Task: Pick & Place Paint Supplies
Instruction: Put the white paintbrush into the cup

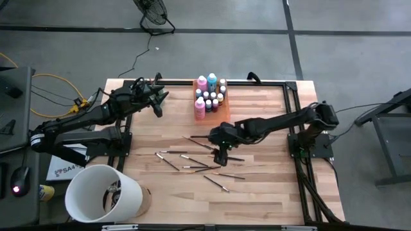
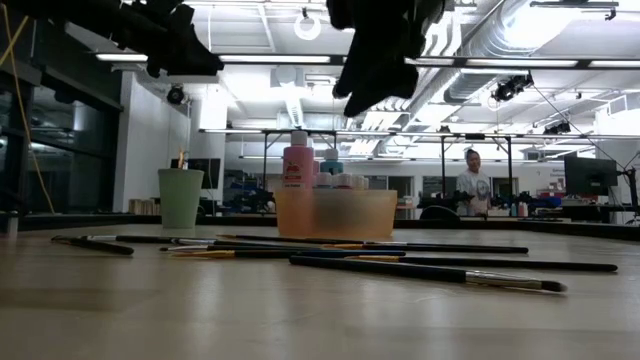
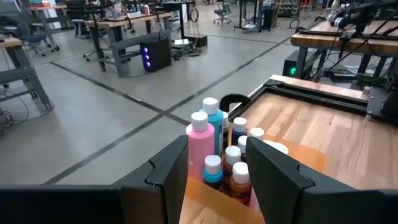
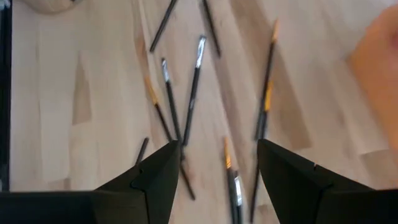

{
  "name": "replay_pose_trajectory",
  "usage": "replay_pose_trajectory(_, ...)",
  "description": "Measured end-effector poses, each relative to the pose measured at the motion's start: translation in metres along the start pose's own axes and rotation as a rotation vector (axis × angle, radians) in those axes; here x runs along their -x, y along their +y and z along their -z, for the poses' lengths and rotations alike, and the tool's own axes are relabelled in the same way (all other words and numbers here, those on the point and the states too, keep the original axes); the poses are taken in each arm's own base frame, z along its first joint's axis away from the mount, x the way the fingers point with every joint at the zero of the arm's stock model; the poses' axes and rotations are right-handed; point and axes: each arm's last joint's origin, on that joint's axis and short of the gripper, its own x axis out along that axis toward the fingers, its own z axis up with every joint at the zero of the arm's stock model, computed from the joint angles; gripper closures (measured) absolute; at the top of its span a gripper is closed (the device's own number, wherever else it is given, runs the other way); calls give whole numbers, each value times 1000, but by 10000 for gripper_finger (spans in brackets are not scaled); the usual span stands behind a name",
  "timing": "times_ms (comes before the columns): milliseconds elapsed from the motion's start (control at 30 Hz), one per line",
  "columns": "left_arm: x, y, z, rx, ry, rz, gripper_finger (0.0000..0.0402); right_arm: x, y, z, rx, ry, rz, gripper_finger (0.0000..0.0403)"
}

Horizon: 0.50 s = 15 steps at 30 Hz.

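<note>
A translucent orange tray (image 1: 216,114) at the far middle of the table holds pink bottles (image 3: 200,148), a teal bottle (image 3: 215,119) and small pale-capped bottles (image 3: 239,174), all standing upright. Several thin dark-handled brushes (image 1: 192,160) lie flat on the wood nearer the front, also seen in the right wrist view (image 4: 194,81). My right gripper (image 1: 219,153) hangs open above the brushes, tipped downward, touching none. My left gripper (image 1: 158,104) stands open, raised at the far left of the table and pointing level toward the tray, with nothing between its fingers.
A tall pale cup (image 1: 90,176) stands at the near left corner, with a brush end showing in it in the high view (image 2: 180,198). Black frame rails (image 1: 292,102) run along the table's far and side edges. A person (image 2: 472,182) stands far off in the room.
</note>
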Motion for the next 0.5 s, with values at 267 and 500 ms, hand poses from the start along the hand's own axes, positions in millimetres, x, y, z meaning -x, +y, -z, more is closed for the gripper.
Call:
replay_pose_trajectory(267, 0, 0, 1, -7, 11, 0, 245, -30, 5, 16, -81, 150, -12, 195)
replay_pose_trajectory(500, 0, 0, 2, -10, 15, 0, 245, -49, 14, 31, -87, 221, 48, 195)
